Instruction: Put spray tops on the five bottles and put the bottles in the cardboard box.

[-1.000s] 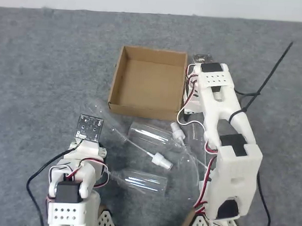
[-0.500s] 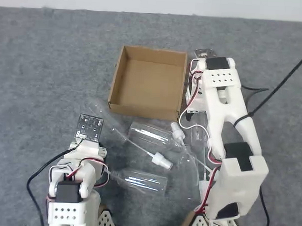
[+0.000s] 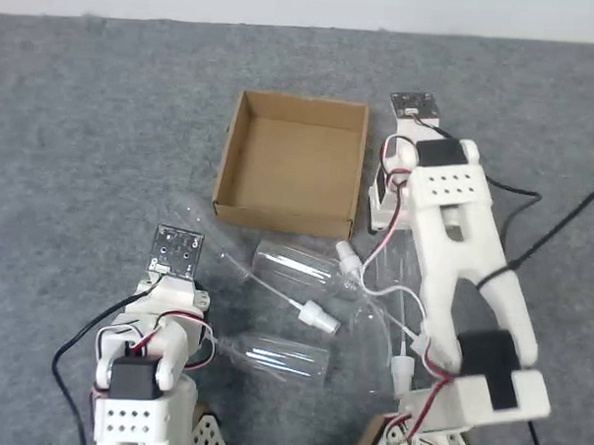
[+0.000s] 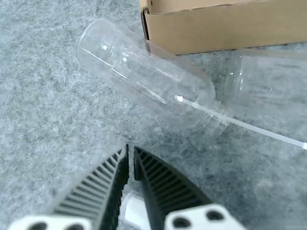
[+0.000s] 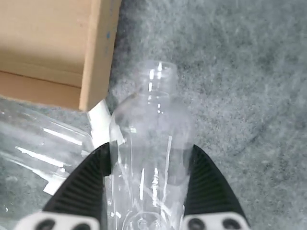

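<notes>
Right pincer [image 5: 149, 152] is gripping an uncapped bottle [image 5: 152, 110], its arm lifting it upward — spray top [image 3: 322, 317] pending; left pincer [image 4: 130, 150] is staying closed, empty.

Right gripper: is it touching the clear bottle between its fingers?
Touching. Right wrist view shows the right gripper with fingers pressed against both sides of the bottle.

1. Looks like a robotics lab or maker's bench. Can't narrow it further.
2. Two white printed arms, left arm [image 3: 142, 373] and right arm [image 3: 454, 249], with red and white servo wires [image 3: 386, 182] running bare.
3. Bare circuit board [image 3: 177, 249] on a wrist. The left gripper [image 4: 130, 148] has black ribbed printed fingers.
4. Table [image 3: 84, 125] covered in grey felt-like mat, plain pale wall [image 3: 306, 6] behind — a test-rig look.
</notes>
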Available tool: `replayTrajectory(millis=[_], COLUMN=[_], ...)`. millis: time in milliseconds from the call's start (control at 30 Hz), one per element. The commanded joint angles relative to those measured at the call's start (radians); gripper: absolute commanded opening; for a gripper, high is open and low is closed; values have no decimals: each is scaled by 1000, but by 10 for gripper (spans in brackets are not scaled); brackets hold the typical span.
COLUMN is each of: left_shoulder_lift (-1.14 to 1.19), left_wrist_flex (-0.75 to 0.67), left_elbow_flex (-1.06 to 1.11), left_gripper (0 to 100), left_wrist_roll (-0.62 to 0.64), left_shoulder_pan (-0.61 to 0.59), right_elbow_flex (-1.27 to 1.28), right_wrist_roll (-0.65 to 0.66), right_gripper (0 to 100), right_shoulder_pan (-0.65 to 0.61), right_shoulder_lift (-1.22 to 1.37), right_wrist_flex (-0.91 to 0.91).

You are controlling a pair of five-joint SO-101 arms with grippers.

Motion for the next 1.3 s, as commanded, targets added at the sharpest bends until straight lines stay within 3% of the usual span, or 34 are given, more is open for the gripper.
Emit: replayTrajectory(millis=[0, 767, 1267], left_shoulder_lift=[-21, -21, -21], left_wrist_flex=[3, 3, 28], left_elbow_flex=[-10, -10, -10], left_gripper=[12, 12, 12], left_wrist_roll=[-3, -3, -2], left_shoulder_pan=[0, 0, 3], right_elbow_flex=[18, 345, 493], right_wrist_roll=[8, 5, -41], right_gripper=[7, 7, 6], right_shoulder_pan=[4, 4, 2], right_shoulder_lift=[-142, -567, -697], right_wrist_flex=[-25, -206, -334])
